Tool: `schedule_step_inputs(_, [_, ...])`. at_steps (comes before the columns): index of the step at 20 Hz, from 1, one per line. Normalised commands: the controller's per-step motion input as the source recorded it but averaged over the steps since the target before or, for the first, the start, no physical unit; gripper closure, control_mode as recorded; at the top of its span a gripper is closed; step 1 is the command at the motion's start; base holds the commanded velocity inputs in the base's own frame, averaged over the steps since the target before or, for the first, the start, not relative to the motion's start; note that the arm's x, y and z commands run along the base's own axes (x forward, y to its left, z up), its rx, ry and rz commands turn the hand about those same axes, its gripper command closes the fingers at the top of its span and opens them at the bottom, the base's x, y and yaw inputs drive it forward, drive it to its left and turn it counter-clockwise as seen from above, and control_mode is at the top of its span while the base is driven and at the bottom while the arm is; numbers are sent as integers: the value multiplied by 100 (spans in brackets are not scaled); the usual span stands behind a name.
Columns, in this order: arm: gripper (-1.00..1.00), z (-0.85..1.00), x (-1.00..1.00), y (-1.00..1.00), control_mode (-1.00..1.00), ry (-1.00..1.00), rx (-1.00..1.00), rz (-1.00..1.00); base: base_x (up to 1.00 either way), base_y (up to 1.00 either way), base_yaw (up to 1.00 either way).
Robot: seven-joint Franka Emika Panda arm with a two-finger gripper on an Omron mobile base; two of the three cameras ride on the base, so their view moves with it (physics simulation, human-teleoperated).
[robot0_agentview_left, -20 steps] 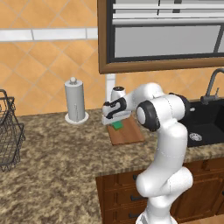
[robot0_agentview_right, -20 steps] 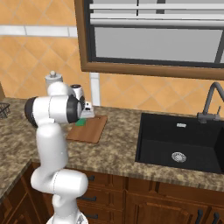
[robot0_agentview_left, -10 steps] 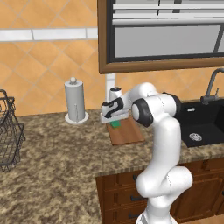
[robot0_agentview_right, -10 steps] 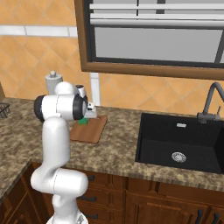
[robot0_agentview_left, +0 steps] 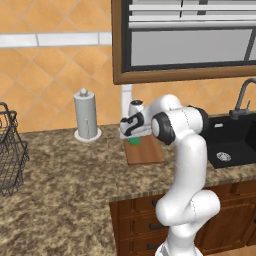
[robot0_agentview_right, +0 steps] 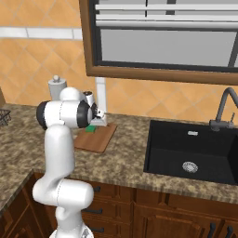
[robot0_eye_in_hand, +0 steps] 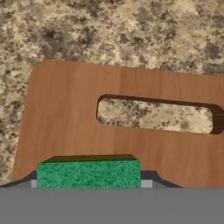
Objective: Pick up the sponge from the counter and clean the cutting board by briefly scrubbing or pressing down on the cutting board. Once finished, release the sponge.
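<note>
Gripping the sponge (robot0_eye_in_hand: 88, 173) between the jaws of the gripper (robot0_agentview_left: 133, 137). Pressing it down on the cutting board (robot0_eye_in_hand: 70, 118), near the handle-slot end. Board lying flat on the counter (robot0_agentview_left: 65, 175).

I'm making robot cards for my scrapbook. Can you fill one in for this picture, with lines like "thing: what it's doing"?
sponge: green, held between the fingers, over the cutting board's handle end
cutting board: reddish-brown wood, flat on the counter, handle slot toward the wall
gripper: shut on the sponge, low over the board
counter: speckled brown granite
sink: black, right of the board
paper towel roll: upright by the wall, left of the board
wire basket: at the counter's far left
</note>
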Motion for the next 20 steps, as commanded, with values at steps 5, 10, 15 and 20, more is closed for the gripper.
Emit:
schedule_step_inputs(5, [100, -82, -30, -100, -100, -19, 10, -33, 0, 0, 0])
schedule_step_inputs(10, [100, -56, -23, -100, -100, -5, 15, -31, 0, 0, 0])
schedule_step_inputs(15, [100, -20, -18, -100, -100, 8, 9, -24, 0, 0, 0])
schedule_step_inputs(20, [100, -60, -56, -100, -100, 0, -1, -18, 0, 0, 0])
